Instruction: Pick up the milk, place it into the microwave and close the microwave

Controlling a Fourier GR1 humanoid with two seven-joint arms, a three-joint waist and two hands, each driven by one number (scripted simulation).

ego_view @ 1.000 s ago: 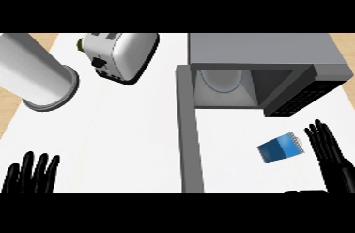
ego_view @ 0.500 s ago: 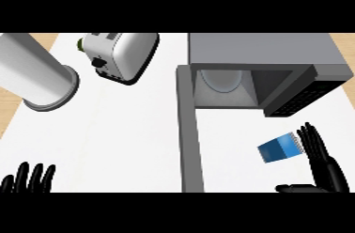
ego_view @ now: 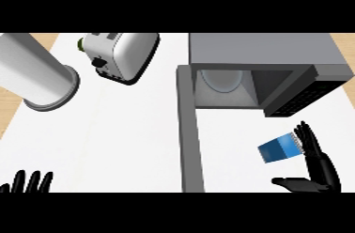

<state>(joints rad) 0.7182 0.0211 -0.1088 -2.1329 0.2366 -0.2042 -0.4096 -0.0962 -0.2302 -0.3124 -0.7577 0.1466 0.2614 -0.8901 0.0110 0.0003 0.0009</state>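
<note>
The milk (ego_view: 279, 148) is a small blue carton lying on the white counter, in front of the microwave and to the right of its door. The grey microwave (ego_view: 263, 53) stands at the back right with its cavity (ego_view: 229, 86) showing and its door (ego_view: 190, 133) swung open toward me. My right hand (ego_view: 318, 167) is open just right of the milk, fingers straight and pointing away, thumb stretched left below the carton; the fingertips (ego_view: 302, 133) are beside its right edge. My left hand (ego_view: 27, 182) rests open at the lower left edge, fingers up.
A silver toaster (ego_view: 119, 56) stands at the back, left of the microwave. A large grey cylinder (ego_view: 34, 74) stands at the far left. The open door stands like a wall between the left counter (ego_view: 118, 143) and the milk.
My right hand has slid left, closing on the milk's right side, with the thumb now spread out below the carton. My left hand has sunk toward the lower edge.
</note>
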